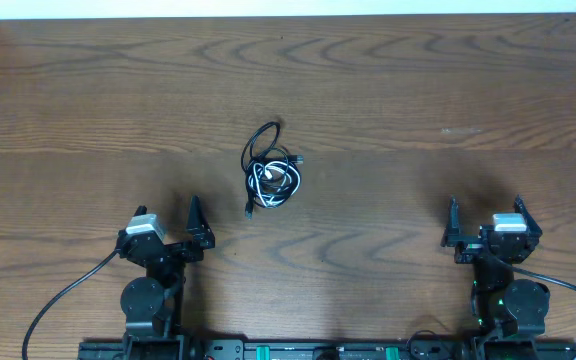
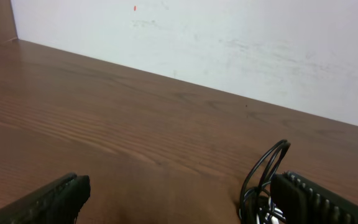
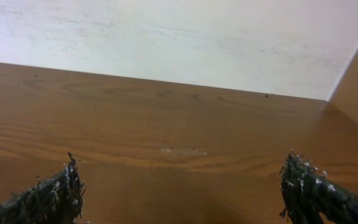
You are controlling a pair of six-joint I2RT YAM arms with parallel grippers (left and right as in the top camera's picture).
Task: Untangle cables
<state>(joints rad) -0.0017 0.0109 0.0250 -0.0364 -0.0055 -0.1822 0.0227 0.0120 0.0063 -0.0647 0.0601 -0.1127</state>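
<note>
- The cables (image 1: 271, 168) are lying in one small knotted bundle near the middle of the surface (image 1: 418, 90), well apart from both arms.
- The black cords (image 1: 261, 148) are looping around the outside, and one loose black tail (image 1: 249, 205) is trailing out toward the robot's side.
- The white cord (image 1: 272, 176) is sitting coiled inside the black loops. How the strands are crossing is too small to tell.
- In the left wrist view, a raised black loop of the cables (image 2: 265, 171) is showing at the right edge, partly behind that arm's right finger.
- The left end effector (image 1: 166, 215) is resting near the robot's edge with its jaws spread wide and gripping nothing. It is sitting closer to the bundle than its partner.
- The right end effector (image 1: 486, 205) is likewise gaping wide and empty, far off to the bundle's right. Its wrist view is showing only bare surface and the pale wall (image 3: 166, 37).
- Judging from this layout, the task is only just starting: nothing is being touched and no cord is separated.
- The next move is probably calling for the left arm to reach forward and to its right toward the loose black tail or the outer loop. The right arm would then be pinning or pulling another strand.
- Pinching one thin cord without also catching its neighbours is likely asking for a careful, low approach.
</note>
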